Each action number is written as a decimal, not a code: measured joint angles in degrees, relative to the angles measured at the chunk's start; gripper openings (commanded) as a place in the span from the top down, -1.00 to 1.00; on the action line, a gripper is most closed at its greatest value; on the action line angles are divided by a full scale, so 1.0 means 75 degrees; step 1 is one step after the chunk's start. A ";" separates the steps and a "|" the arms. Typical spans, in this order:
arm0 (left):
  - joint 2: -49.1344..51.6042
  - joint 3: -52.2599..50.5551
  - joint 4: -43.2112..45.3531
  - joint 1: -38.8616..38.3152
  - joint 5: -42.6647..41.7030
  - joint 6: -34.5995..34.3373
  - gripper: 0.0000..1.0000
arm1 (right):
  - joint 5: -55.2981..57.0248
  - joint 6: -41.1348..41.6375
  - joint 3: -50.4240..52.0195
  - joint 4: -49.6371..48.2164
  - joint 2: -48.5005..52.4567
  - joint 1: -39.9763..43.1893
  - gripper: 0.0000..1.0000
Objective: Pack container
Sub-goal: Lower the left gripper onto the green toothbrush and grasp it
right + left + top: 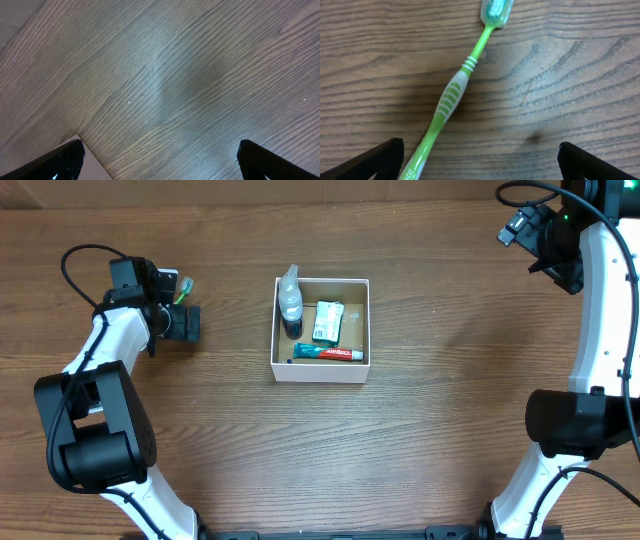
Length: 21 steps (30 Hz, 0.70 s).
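The container (321, 371), a shallow white box with a brown floor, sits mid-table. In it lie a clear bottle with a dark cap (290, 302), a green-and-white soap packet (328, 321) and a red-and-white toothpaste tube (328, 353). A green toothbrush (451, 98) lies flat on the wood at the far left, also in the overhead view (182, 290). My left gripper (480, 162) is open above it, the handle running down beside the left finger. My right gripper (159, 160) is open and empty over bare wood at the far right.
The table is brown wood grain. A corner of the white box shows at the lower left of the right wrist view. The right arm (600, 300) stands along the right side, the left arm (95, 380) along the left.
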<state>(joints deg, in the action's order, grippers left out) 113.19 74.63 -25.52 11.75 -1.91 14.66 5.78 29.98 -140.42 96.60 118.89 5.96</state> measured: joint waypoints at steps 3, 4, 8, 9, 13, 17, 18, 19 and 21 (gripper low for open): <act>0.0000 -0.0047 0.0163 0.0000 -0.0003 0.0047 -1.00 | 0.0000 0.0000 0.0000 0.0000 0.0000 0.0003 -1.00; 0.0000 -0.0052 0.0219 0.0000 -0.0009 0.0050 -1.00 | -0.0003 0.0003 0.0000 0.0003 0.0000 0.0003 -1.00; 0.0017 -0.0052 0.0396 0.0000 -0.0163 0.0067 -1.00 | -0.0003 0.0000 0.0000 0.0006 0.0000 0.0003 -1.00; 0.0052 -0.0052 0.0414 0.0000 -0.0242 0.0067 -1.00 | 0.0000 0.0000 0.0000 0.0003 0.0000 0.0003 -1.00; 0.0364 -0.0052 0.0414 0.0000 -0.0466 0.0070 -1.00 | 0.0000 0.0003 0.0000 0.0000 0.0000 0.0003 -1.00; 0.0560 -0.0052 0.0460 0.0006 -0.0659 0.0067 -1.00 | 0.0000 -0.0003 0.0000 0.0000 0.0000 0.0003 -1.00; 0.0562 -0.0052 0.0460 0.0003 -0.0664 0.0070 -1.00 | 0.0003 0.0000 0.0000 0.0003 0.0000 0.0003 -1.00; 0.0562 -0.0052 0.0463 0.0003 -0.0664 0.0070 -1.00 | 0.0000 0.0000 0.0000 0.0000 0.0000 0.0003 -1.00; 0.0562 -0.0052 0.0460 0.0003 -0.0664 0.0067 -1.00 | -0.0003 0.0000 0.0000 0.0003 0.0000 0.0003 -1.00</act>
<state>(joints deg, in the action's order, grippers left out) 117.40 74.24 -22.06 11.77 -6.90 15.16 5.76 29.98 -140.42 96.62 118.89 5.98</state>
